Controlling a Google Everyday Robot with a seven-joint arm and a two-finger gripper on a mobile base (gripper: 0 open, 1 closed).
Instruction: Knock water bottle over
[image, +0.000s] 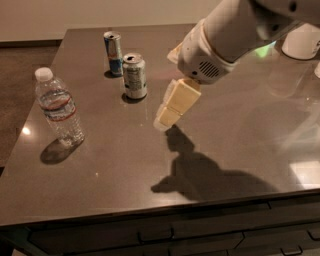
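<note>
The water bottle (57, 107) stands upright near the table's left edge: clear ribbed plastic, white cap, red-and-blue label. My gripper (167, 119) hangs from the white arm over the middle of the table, a little above the surface, pointing down and left. It is well to the right of the bottle and does not touch it. Nothing is in the gripper.
A silver drink can (134, 76) stands just left of the gripper. A slim blue-and-silver can (114, 53) stands behind it. The dark table (240, 150) ends at a front edge with drawers below. A white object (302, 42) sits at the far right.
</note>
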